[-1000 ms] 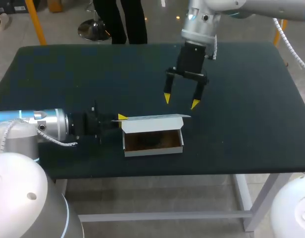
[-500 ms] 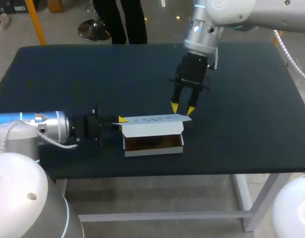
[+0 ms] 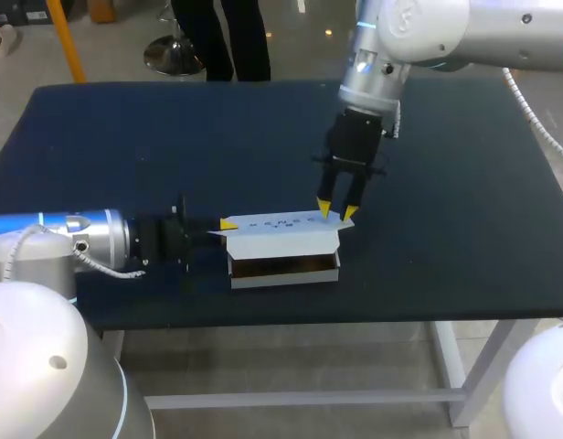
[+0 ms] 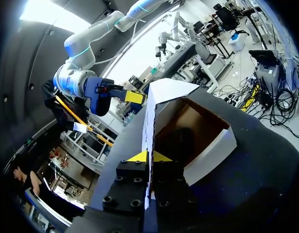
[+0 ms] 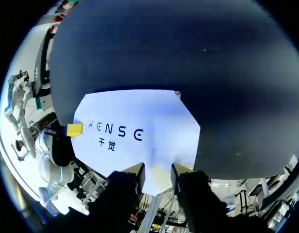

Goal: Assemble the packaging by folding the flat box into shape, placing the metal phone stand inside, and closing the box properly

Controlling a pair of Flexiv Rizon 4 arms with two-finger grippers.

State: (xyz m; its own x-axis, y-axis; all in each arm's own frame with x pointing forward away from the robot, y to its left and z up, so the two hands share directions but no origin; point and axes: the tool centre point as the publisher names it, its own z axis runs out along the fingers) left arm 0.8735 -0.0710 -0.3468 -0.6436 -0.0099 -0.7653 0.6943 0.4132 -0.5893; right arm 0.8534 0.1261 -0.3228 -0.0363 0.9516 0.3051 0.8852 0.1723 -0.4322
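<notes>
The box (image 3: 283,270) is clamped by its lid's left end in the left gripper (image 4: 150,156) as an anchor, so the lid (image 5: 135,121) beneath the narrowed right gripper (image 5: 157,169) (gripping nothing) can be pressed shut.

The box (image 3: 283,265) is sitting near the table's (image 3: 126,146) front edge, phone stand (image 4: 176,141) lying inside, lid (image 3: 280,226) leaning over the opening. The left gripper (image 4: 149,156) is sitting at its left end, right gripper (image 3: 335,212) hanging over the lid's right end.
</notes>
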